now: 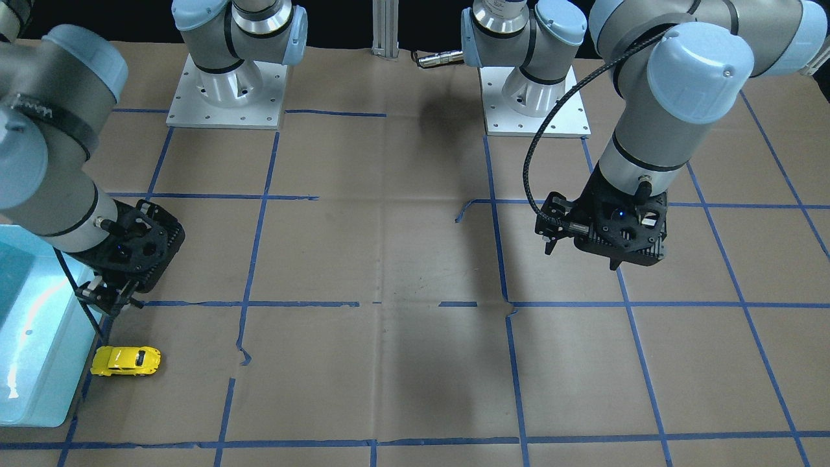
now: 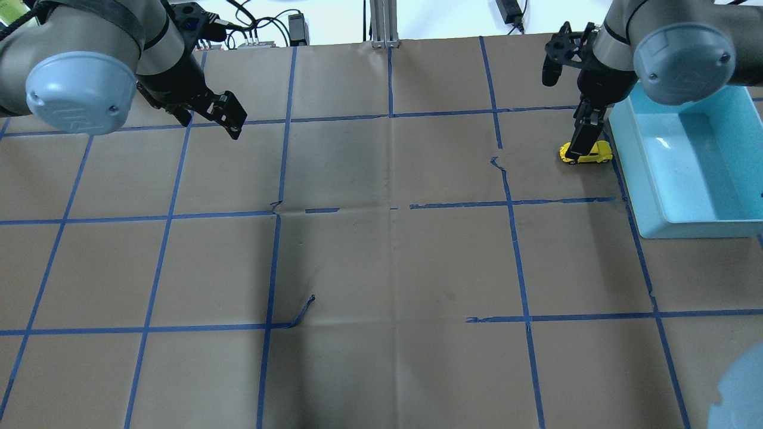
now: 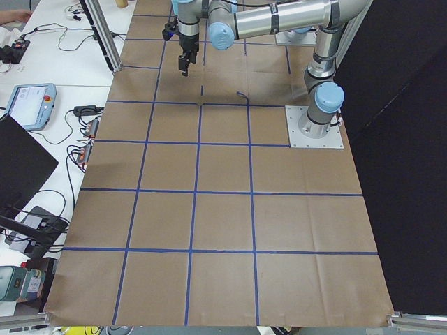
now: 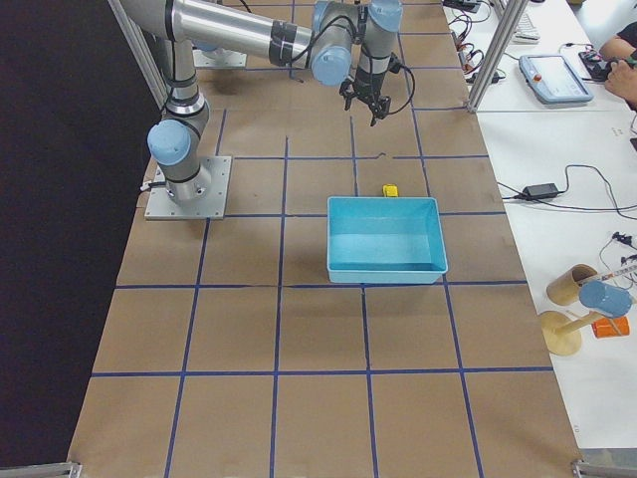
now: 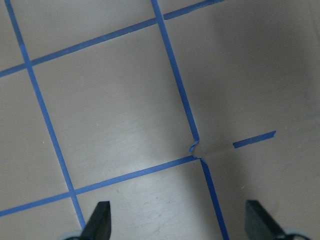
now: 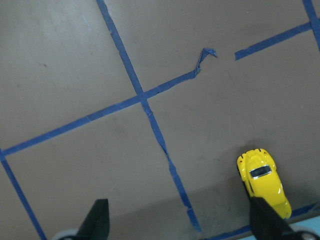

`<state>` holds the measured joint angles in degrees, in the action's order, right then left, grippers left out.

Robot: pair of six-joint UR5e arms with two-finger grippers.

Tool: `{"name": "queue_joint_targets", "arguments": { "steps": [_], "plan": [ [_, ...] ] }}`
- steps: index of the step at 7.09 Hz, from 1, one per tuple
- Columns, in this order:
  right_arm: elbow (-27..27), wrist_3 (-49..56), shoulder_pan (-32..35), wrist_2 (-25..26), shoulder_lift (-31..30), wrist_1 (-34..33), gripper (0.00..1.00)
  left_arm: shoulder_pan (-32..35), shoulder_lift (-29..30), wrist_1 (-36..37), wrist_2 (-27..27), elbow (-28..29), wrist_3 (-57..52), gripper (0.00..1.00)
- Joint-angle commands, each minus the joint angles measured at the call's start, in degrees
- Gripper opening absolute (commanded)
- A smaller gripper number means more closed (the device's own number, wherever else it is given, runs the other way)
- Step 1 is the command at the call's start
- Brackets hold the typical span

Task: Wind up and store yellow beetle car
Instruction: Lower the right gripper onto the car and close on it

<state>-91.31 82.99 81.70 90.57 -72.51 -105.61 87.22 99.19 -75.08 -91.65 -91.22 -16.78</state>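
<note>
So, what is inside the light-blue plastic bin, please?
The light-blue plastic bin shows only bare floor; the glossy yellow beetle car sits outside it. Overhead, the right arm covers part.

1. The small yellow beetle car [image 1: 125,360] has a glossy, smooth painted shell.
2. The brown paper table cover [image 1: 415,376] is matt and creased.
3. The blue tape lines [image 1: 305,303] look thin and torn in places.
4. The light-blue plastic bin [image 2: 697,229] is smooth and shiny.

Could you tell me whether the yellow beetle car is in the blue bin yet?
Out: the yellow beetle car stands on its wheels on the table, beside the blue bin.
</note>
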Motion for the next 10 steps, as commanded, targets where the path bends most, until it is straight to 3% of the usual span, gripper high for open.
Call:
{"name": "queue_joint_targets", "arguments": {
  "steps": [1, 3, 6, 10],
  "plan": [
    [-0.2, 17.7, -2.1, 0.7, 5.3, -7.1, 1.00, 0.0, 0.5, -1.3, -0.1, 0.1, 8.1, 0.96],
    [0.2, 26.9, -6.4, 1.8, 9.4, -10.8, 1.00, 0.0, 0.7, -1.3, 0.4, -0.1, 10.7, 0.96],
    [-0.4, 27.1, -7.1, 1.6, 13.7, -17.4, 1.00, -0.3, 0.7, -1.1, 0.0, -1.6, 12.2, 0.97],
    [-0.3, 25.9, -7.1, 0.9, 17.1, -18.4, 0.98, -2.0, 0.4, -2.5, -1.9, -1.2, 11.9, 0.99]
  ]
}}
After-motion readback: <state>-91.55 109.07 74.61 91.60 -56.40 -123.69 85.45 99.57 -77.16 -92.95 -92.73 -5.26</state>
